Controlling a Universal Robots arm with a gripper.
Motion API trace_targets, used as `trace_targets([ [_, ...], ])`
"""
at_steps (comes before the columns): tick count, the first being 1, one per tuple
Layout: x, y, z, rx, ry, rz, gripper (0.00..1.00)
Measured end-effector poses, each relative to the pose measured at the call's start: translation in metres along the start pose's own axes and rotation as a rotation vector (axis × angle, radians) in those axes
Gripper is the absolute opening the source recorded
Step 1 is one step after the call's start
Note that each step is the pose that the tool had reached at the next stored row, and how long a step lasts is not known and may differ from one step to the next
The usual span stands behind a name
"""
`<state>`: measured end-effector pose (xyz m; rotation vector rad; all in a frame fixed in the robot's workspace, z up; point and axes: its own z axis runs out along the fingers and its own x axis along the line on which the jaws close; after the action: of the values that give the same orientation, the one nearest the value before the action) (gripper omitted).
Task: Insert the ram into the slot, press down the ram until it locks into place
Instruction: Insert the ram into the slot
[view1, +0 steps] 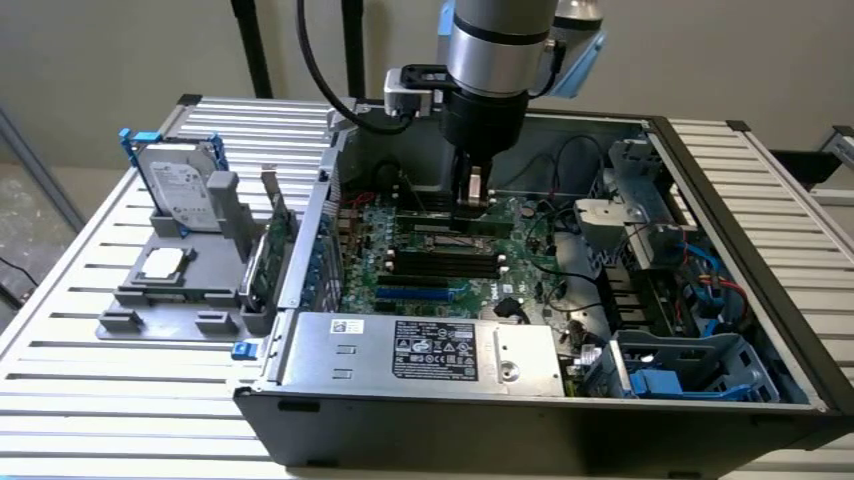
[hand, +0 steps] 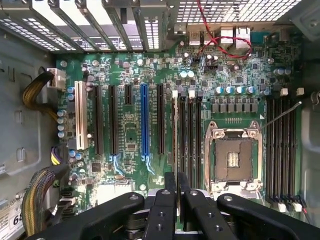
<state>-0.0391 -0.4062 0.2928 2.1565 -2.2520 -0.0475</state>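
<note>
My gripper reaches down into the open computer case over the motherboard. Its black fingers are shut on the ram, a thin green stick seen edge-on that runs away from the fingertips. The ram lies along the bank of long black memory slots beside the processor socket, in line with the outermost slot of that bank. Whether its lower edge sits in the slot or hangs just above it, I cannot tell. In the exterior view the black slots lie just in front of the gripper.
A blue socket and the processor socket flank the slots. A second bank of black sockets lies beyond. Outside the case a grey fixture holds a green expansion card and a hard drive. The power supply fills the case's front left.
</note>
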Motion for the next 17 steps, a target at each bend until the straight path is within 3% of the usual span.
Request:
trace_targets([
  [17,0.000,-0.0003,0.0310,0.0000,0.0000,0.000,0.13],
])
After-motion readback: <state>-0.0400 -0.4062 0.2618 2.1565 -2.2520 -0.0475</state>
